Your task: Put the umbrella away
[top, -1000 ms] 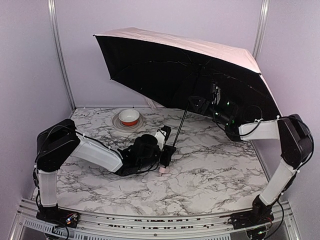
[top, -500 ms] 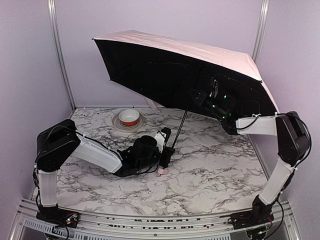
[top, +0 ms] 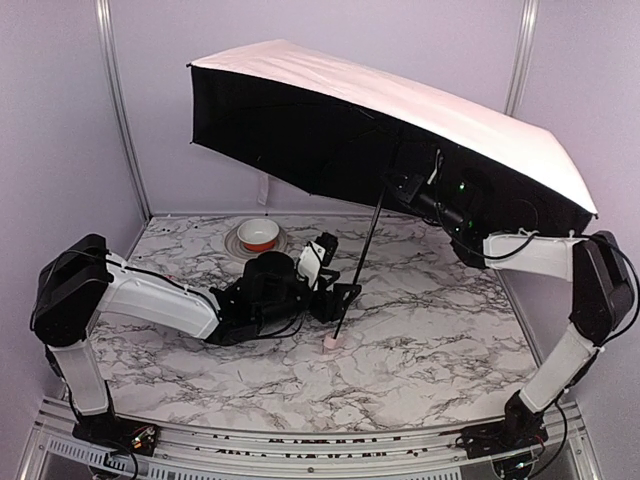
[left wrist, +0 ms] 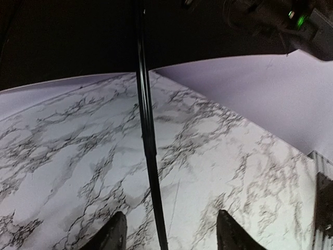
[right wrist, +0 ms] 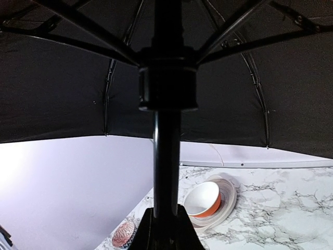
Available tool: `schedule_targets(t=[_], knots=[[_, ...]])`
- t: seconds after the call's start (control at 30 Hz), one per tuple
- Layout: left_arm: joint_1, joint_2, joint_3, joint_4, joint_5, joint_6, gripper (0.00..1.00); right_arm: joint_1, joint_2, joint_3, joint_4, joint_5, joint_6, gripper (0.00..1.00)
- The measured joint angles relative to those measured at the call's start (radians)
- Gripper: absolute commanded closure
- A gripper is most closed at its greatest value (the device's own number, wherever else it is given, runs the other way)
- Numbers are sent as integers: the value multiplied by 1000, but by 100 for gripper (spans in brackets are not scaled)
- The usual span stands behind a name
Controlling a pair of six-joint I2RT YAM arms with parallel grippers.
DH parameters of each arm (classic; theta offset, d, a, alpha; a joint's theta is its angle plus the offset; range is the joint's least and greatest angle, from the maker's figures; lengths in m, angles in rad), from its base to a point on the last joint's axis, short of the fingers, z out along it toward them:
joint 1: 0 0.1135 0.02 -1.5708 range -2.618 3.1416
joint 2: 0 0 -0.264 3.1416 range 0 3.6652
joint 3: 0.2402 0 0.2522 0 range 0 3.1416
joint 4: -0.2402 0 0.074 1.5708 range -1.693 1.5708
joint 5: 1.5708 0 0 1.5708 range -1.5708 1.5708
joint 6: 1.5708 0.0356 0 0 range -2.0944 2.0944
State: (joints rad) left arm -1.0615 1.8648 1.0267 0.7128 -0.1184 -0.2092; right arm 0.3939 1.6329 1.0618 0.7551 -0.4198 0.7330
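Left gripper (left wrist: 170,232) released umbrella (top: 400,100) shaft, jaws apart around it; right gripper (right wrist: 165,229) clamped on shaft under canopy.

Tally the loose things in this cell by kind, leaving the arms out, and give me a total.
Umbrella: 1
Bowl: 1
Plate: 1
Knobbly ball: 1
Total: 4
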Motion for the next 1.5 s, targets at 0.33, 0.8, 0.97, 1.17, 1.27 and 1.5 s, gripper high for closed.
schedule_targets(t=[0.33, 0.8, 0.97, 1.17, 1.27, 1.5], knots=[[22, -81, 39, 31, 147, -27, 26, 69, -173, 11, -39, -80, 1, 100], [32, -74, 93, 46, 367, -164, 100, 90, -169, 126, -56, -290, -3, 100], [32, -68, 92, 47, 377, -199, 100, 91, -159, 135, -68, -305, -7, 75], [29, -61, 85, 102, 375, -288, 100, 92, -159, 130, -35, -240, -14, 47], [27, -55, 67, 144, 352, -330, 100, 92, -159, 111, 18, -165, 1, 41], [28, -24, 53, 181, 301, -393, 100, 92, -119, 101, 116, 8, 67, 26]])
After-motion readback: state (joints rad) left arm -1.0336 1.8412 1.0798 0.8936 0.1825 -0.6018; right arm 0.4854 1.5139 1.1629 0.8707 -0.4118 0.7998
